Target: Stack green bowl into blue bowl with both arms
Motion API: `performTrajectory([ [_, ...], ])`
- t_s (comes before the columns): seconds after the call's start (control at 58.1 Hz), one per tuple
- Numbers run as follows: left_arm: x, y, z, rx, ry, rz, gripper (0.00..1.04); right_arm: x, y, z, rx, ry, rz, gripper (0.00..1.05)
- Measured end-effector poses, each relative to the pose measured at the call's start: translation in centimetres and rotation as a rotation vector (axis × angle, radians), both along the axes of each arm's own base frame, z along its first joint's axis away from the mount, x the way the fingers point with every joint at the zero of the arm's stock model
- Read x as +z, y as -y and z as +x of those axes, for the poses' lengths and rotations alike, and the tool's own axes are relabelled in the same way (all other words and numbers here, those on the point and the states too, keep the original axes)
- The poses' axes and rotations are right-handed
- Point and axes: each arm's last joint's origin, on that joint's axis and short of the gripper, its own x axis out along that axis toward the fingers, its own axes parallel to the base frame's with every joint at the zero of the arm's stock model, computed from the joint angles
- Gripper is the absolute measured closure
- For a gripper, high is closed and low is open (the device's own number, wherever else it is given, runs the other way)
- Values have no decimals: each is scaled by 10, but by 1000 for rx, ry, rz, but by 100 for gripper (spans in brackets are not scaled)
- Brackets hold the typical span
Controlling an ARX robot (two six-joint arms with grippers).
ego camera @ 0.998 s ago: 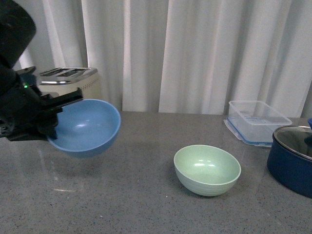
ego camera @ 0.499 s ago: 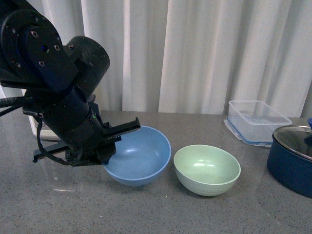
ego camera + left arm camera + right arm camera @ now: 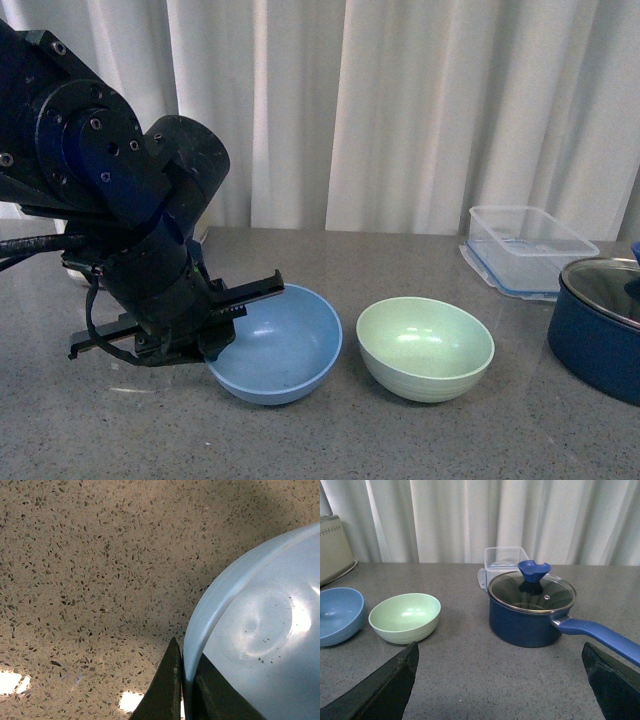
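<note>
The blue bowl (image 3: pixel 285 345) is down at the grey counter, just left of the green bowl (image 3: pixel 425 348), with a narrow gap between their rims. My left gripper (image 3: pixel 255 295) is shut on the blue bowl's left rim. In the left wrist view the two black fingers (image 3: pixel 167 680) pinch the pale rim of the blue bowl (image 3: pixel 260 630), one inside and one outside. My right gripper (image 3: pixel 500 652) is open and empty, low over the counter. Ahead of it are the green bowl (image 3: pixel 405 617) and the blue bowl (image 3: pixel 337 615). The right arm does not show in the front view.
A dark navy pot (image 3: pixel 600 335) with a glass lid stands at the right edge, its long handle (image 3: pixel 600 632) reaching toward my right gripper. A clear plastic container (image 3: pixel 528 248) sits behind it. A toaster (image 3: pixel 332 545) stands at the back left. White curtains hang behind the counter.
My left arm has carried the blue bowl from high at the far left, rightward and down, to the counter beside the green bowl. The green bowl has not moved.
</note>
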Motion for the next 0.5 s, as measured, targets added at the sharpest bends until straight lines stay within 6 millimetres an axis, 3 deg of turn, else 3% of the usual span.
performTrajectory([
  [0.138, 0, 0, 1, -4, 5, -8, 101, 0, 0, 0, 0, 0, 0, 10],
  [0.413, 0, -1, 1, -13, 15, -28, 57, 0, 0, 0, 0, 0, 0, 10],
  [0.499, 10, -5, -4, -35, 47, -44, 37, 0, 0, 0, 0, 0, 0, 10],
])
